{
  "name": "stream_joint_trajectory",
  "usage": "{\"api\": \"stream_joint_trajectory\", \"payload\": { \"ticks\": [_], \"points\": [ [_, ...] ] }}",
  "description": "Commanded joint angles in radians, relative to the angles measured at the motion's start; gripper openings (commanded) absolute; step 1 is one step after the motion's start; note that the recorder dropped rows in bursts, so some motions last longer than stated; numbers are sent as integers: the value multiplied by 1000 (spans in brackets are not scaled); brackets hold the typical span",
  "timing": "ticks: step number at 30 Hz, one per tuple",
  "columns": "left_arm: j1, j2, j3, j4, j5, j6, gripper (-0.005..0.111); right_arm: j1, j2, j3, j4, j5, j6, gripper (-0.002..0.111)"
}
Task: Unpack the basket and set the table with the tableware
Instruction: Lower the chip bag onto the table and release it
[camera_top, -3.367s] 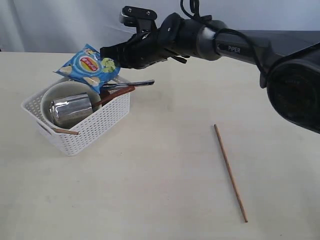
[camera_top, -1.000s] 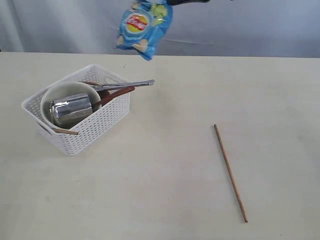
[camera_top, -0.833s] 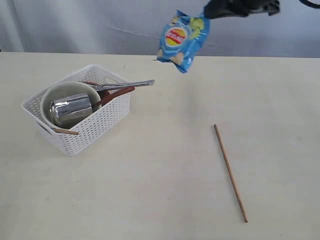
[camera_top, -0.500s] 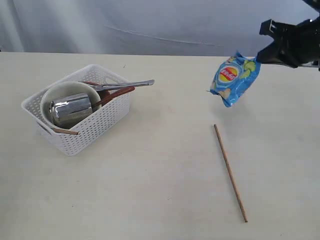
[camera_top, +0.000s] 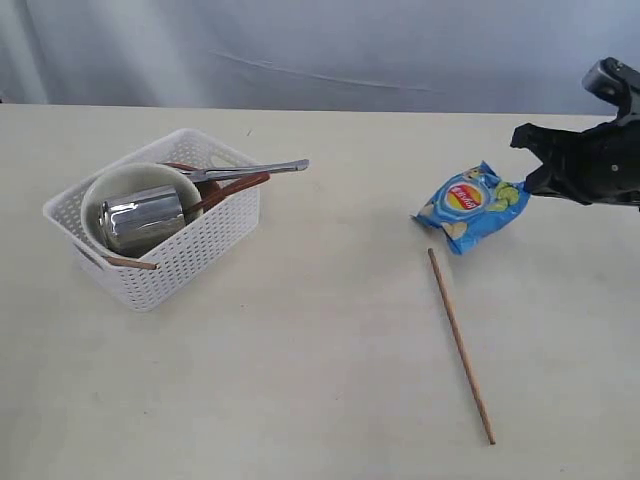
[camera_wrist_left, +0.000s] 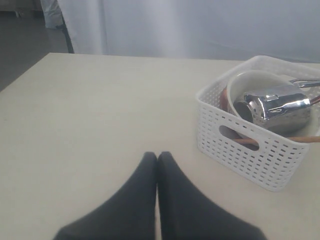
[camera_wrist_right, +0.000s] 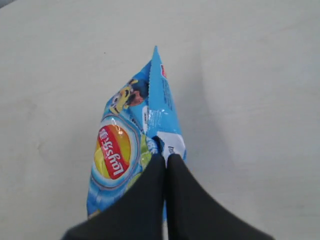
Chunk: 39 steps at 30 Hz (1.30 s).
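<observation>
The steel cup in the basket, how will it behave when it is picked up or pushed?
The cup looks polished, so it is probably slippery to grip. It lies on its side in the bowl, so it may roll when nudged. Being metal, it is likely stiff.

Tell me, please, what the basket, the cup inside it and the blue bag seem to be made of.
The basket looks like moulded plastic, white and matte: its walls have even rows of small slots. The cup is probably polished steel, since it shows mirror-like reflections. The blue bag seems to be thin glossy printed film, plastic or foil laminate, judging by its crinkles and shine.
</observation>
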Motion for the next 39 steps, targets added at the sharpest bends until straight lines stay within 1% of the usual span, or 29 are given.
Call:
{"api": "stream_joint_trajectory", "payload": {
  "ticks": [1,20,22,24,26,29,31,33,35,36,39],
  "points": [
    [-5,5,-5,-8,-9,4,0,-6,2,28,5,-57,-9,0],
    [-5,5,-5,-8,-9,4,0,-4,2,28,5,-12,-1,0],
    [-5,5,-5,-8,-9,4,0,-4,2,28,5,-3,-2,1],
    [-5,5,-5,-8,-9,4,0,-4,2,28,5,13,-4,9],
    [-5,5,-5,-8,-9,4,0,-4,2,28,5,28,-4,27],
    [-5,5,-5,-8,-9,4,0,-4,2,28,5,27,-4,49],
    [-5,5,-5,-8,-9,4,0,-4,0,26,5,15,-5,56],
    [-5,5,-5,-8,-9,4,0,-4,-8,19,5,-2,-8,55],
    [-5,5,-5,-8,-9,4,0,-4,-20,1,1,2,-15,47],
    [-5,5,-5,-8,-9,4,0,0,-26,-8,1,7,-20,41],
    [-5,5,-5,-8,-9,4,0,36,-46,-48,-6,18,-84,17]
  ]
}}
